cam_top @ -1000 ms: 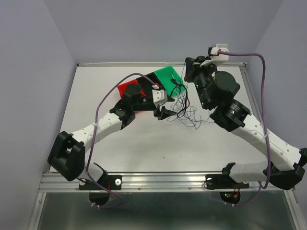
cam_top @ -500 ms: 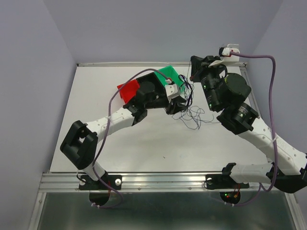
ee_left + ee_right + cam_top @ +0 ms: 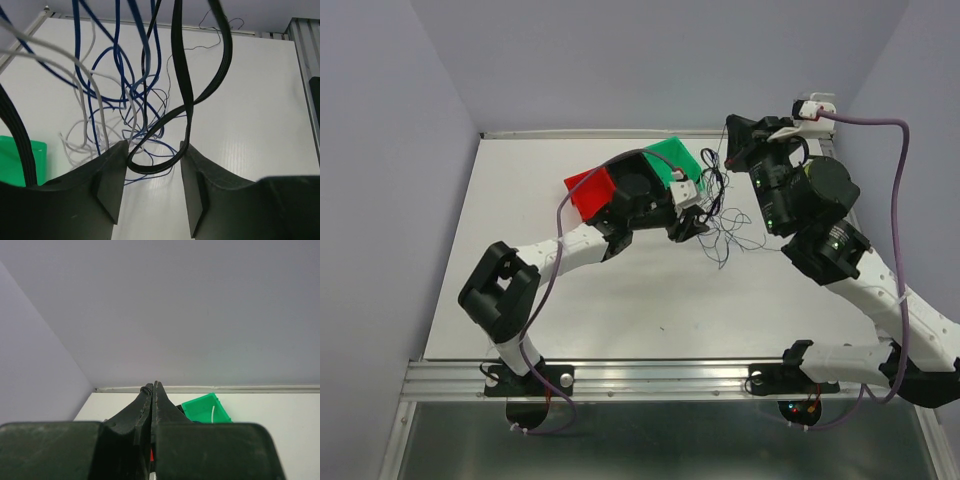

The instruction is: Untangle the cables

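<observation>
So the right gripper (image 3: 151,386) is pinched tight on the thin blue, black and whitish cables (image 3: 182,50), and the left gripper (image 3: 152,150) has its jaws gaping loose around them.

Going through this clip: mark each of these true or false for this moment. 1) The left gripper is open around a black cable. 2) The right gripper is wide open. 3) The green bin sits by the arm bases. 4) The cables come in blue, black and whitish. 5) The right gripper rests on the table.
1) True. The left gripper has its fingers apart, and a loop of black cable hangs between them.
2) False. The right gripper has its jaws pressed together.
3) False. The green bin sits at the far side of the table, near the back wall.
4) True. The cables show all three colours in the left wrist view.
5) False. It is raised, pointing at the back wall.
</observation>
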`<state>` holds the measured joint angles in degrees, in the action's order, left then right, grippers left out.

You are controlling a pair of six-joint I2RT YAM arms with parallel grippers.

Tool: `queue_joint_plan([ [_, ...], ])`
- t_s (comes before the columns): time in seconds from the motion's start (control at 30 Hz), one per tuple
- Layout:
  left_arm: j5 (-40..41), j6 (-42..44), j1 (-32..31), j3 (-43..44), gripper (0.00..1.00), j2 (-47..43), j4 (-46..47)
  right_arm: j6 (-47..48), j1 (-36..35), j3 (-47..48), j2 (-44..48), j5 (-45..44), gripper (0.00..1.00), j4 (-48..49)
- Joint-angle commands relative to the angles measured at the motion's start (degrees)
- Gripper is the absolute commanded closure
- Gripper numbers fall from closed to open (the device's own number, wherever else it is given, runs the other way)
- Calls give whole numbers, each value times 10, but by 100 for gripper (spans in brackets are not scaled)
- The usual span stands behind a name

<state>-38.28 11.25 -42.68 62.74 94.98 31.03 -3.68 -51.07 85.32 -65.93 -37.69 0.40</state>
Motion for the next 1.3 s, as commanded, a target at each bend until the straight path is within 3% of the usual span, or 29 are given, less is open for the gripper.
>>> queue_joint_plan([
  [0.0,-6,13,1,-2,50,-2,23,4,-1,14,25,-1,99,28],
  [0.07,-10,20,1,-3,69,-2,22,4,0,14,26,-2,99,28],
  [0.17,-9,34,1,-8,81,-1,20,6,-1,14,29,-5,99,28],
  [0.2,-6,38,1,-12,93,-2,19,7,-1,14,32,-10,99,28],
  [0.23,-1,43,1,-15,93,-2,19,7,-1,14,32,-12,99,28],
  [0.27,2,46,1,-17,100,-1,19,7,-1,14,36,-12,99,28],
  [0.47,28,68,1,-26,100,6,15,21,-1,12,56,-41,99,28],
  [0.57,44,95,7,-28,100,18,-42,50,0,12,73,-98,99,28],
  [0.73,53,153,63,-97,100,-32,-90,85,-1,7,99,-145,99,42],
  [1.07,-17,336,288,-185,100,-306,-394,221,0,-58,116,-237,99,186],
  [1.2,7,335,379,-184,100,-349,-426,243,0,-73,114,-256,99,206],
  [1.27,-8,336,467,-167,100,-339,-432,245,0,-77,122,-260,99,210],
])
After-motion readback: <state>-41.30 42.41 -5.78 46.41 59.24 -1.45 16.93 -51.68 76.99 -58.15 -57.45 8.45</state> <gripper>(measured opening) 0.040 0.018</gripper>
